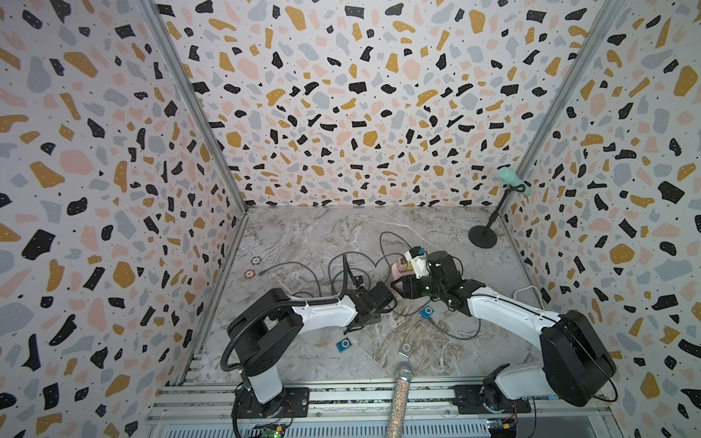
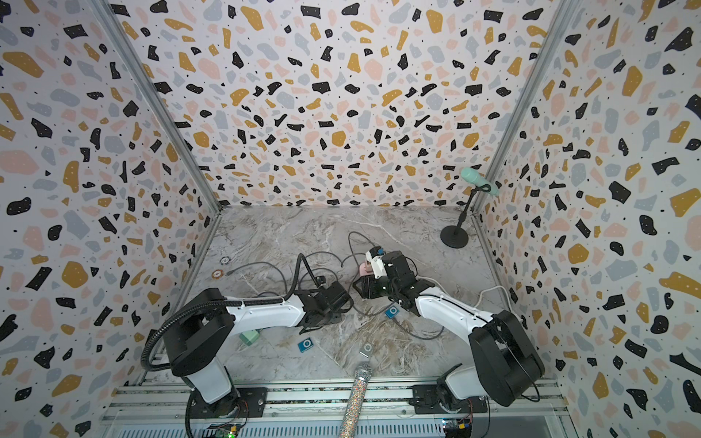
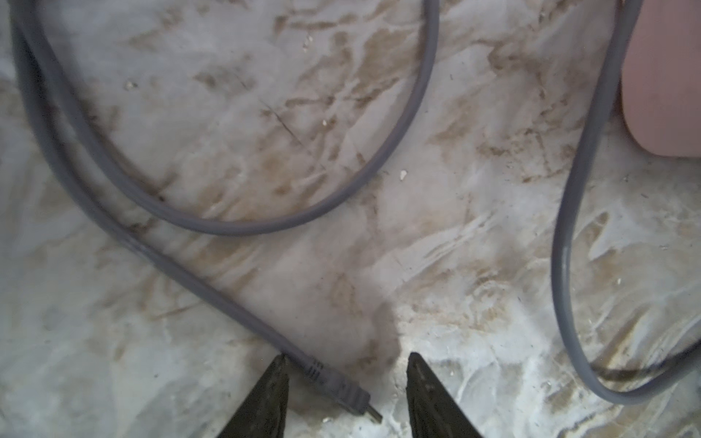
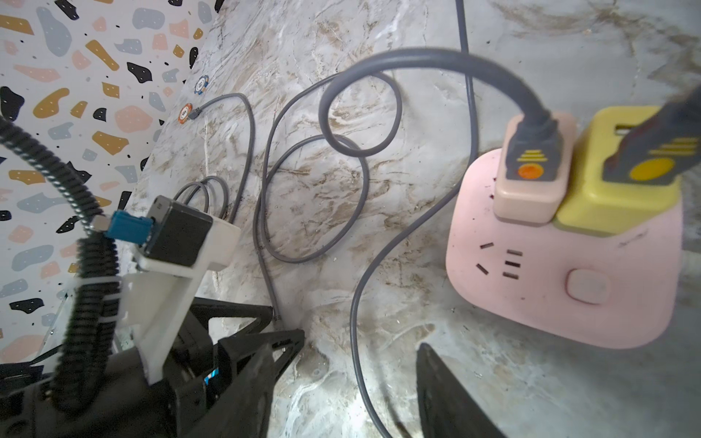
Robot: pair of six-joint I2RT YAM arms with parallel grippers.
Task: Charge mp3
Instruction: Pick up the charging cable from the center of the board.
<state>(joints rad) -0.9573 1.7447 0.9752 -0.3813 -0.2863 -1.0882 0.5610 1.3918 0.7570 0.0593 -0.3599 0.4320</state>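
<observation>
Your left gripper (image 3: 348,356), fingers parted and empty, straddles the cable plug (image 3: 341,390). Pinch its stiff moulded body, not the limp cord (image 3: 212,294). The light, unplugged blue mp3 player (image 1: 344,345) lies just nearer. Your right gripper (image 4: 362,339) gapes empty.

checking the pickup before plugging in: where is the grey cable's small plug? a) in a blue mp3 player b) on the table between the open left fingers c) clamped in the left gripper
b: the small plug lies loose on the table within the left gripper, jaws apart.
</observation>
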